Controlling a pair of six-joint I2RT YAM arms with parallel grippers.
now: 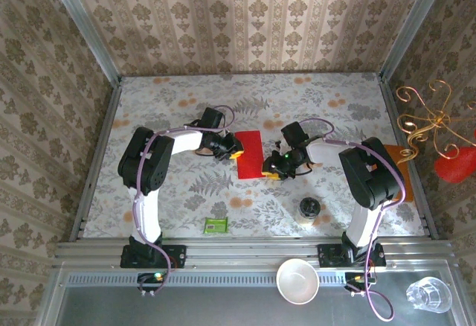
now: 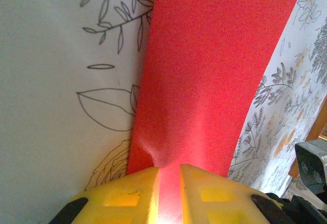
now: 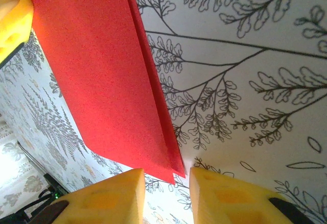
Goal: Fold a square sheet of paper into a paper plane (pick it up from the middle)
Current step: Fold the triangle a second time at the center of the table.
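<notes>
The square sheet of paper is bright red and lies folded double into a tall rectangle at mid-table. My left gripper is at its left edge. In the left wrist view the yellow fingers are partly open at the paper, which puckers just ahead of the left gripper. My right gripper sits at the sheet's near right corner. In the right wrist view the right gripper is open, with the two-layered corner of the paper just ahead of the gap, above the table. A yellow fingertip of the left gripper shows at the far edge.
A small green packet lies near the front edge. A small jar stands front right. An orange pad lies behind the right arm. A white bowl and a clear glass sit on the near ledge.
</notes>
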